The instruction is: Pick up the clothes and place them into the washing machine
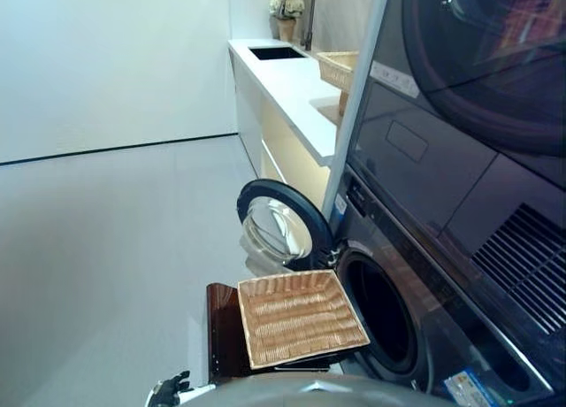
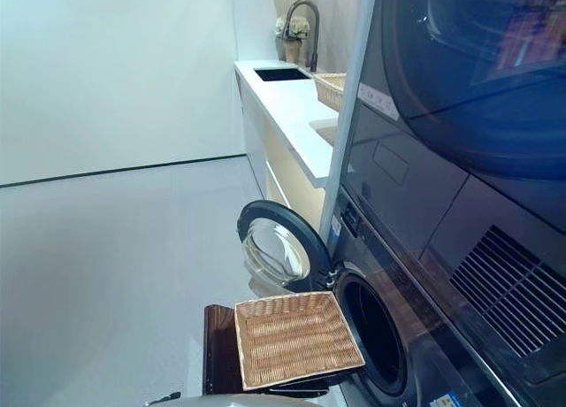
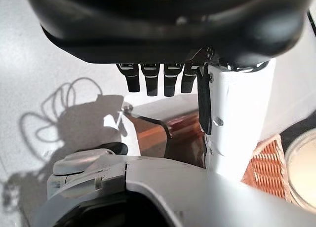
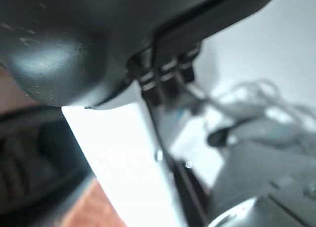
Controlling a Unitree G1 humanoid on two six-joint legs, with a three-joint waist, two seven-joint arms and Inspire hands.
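A shallow wicker basket (image 1: 301, 317) rests on a low dark brown box (image 1: 223, 336) in front of the washing machine's round opening (image 1: 385, 314). The basket's inside shows bare wicker, with no clothes in sight. The machine's round door (image 1: 279, 226) stands swung open to the left, just beyond the basket. My left hand (image 1: 170, 389) hangs low, left of the box, with its fingers (image 3: 148, 79) straight and holding nothing. The left wrist view also shows the basket's edge (image 3: 264, 168). My right hand (image 4: 74, 39) hangs with relaxed fingers (image 4: 168, 74), holding nothing.
A white counter (image 1: 292, 88) with a sink and a dark tap runs along the right-hand wall. A second wicker basket (image 1: 340, 69) stands on it. A dark upper machine (image 1: 478, 71) is stacked above the washer. Grey floor (image 1: 106, 265) lies to the left.
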